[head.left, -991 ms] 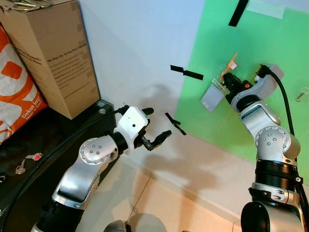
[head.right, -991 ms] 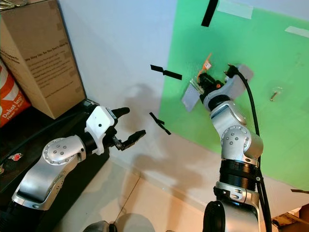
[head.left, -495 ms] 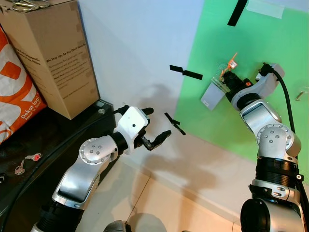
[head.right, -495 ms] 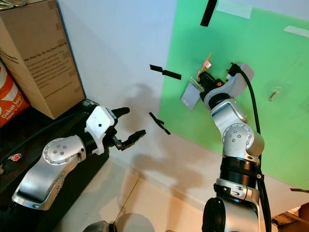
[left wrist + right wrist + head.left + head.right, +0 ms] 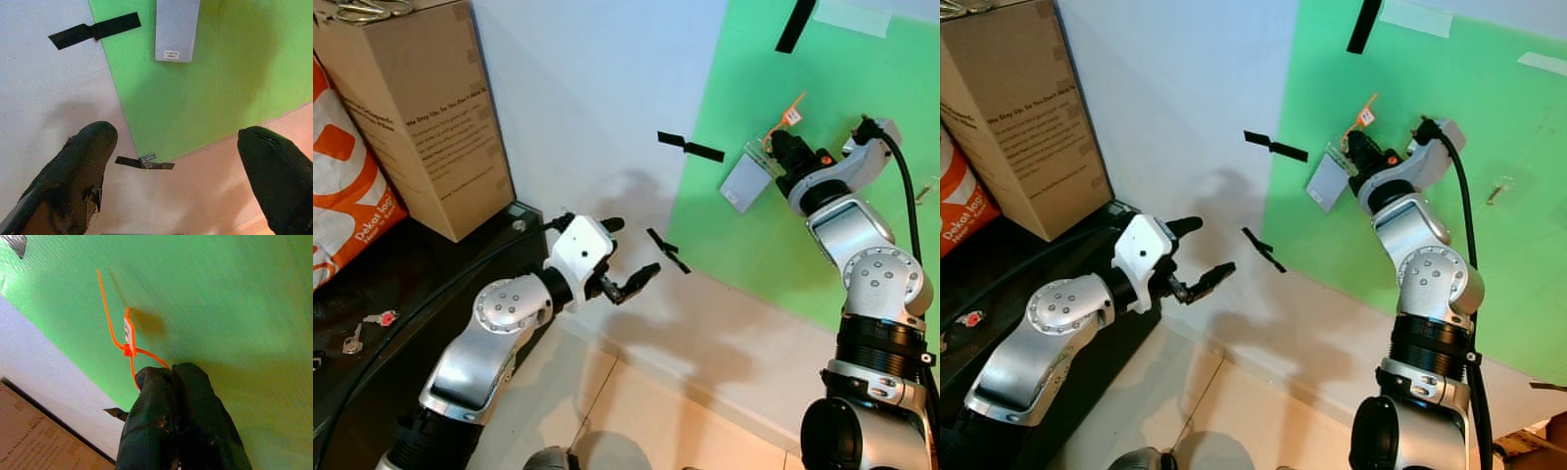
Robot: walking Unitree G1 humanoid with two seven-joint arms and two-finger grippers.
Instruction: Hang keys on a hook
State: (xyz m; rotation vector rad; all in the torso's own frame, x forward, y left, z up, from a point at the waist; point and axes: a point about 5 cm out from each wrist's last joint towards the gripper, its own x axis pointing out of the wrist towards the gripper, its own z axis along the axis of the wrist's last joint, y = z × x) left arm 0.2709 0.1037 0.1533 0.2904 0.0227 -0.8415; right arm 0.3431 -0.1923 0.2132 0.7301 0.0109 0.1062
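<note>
Right gripper (image 5: 777, 149) is raised against the green board (image 5: 862, 88) on the wall, fingers pinched together on the keys' orange loop (image 5: 128, 340); in the right wrist view the two black fingers are pressed tight with the orange cord and its small tag coming out just past the tips. A grey rectangular tag (image 5: 744, 183) hangs below the gripper, flat against the board, so the bundle dangles free rather than being crushed in the grip; the keys themselves are too small to make out. The hook (image 5: 928, 188) sits on the board to the right of the gripper, well apart from it, at roughly similar height. My read: the bundle is held by the loop end so the loop stays free to slip over the hook, but it isn't on the hook yet; the arm needs to travel right along the board. Risk: the loop is thin and floppy, so it could miss the hook tip. Left gripper (image 5: 629, 257) hovers low and near, in front of the white wall (image 5: 587, 88), fingers spread apart and holding nothing, parked clear of the work. Black tape strips (image 5: 690, 149) on the wall and a cardboard box (image 5: 421, 108) far left on a dark shelf (image 5: 401, 284), with another set of keys (image 5: 367, 328) lying on it.
</note>
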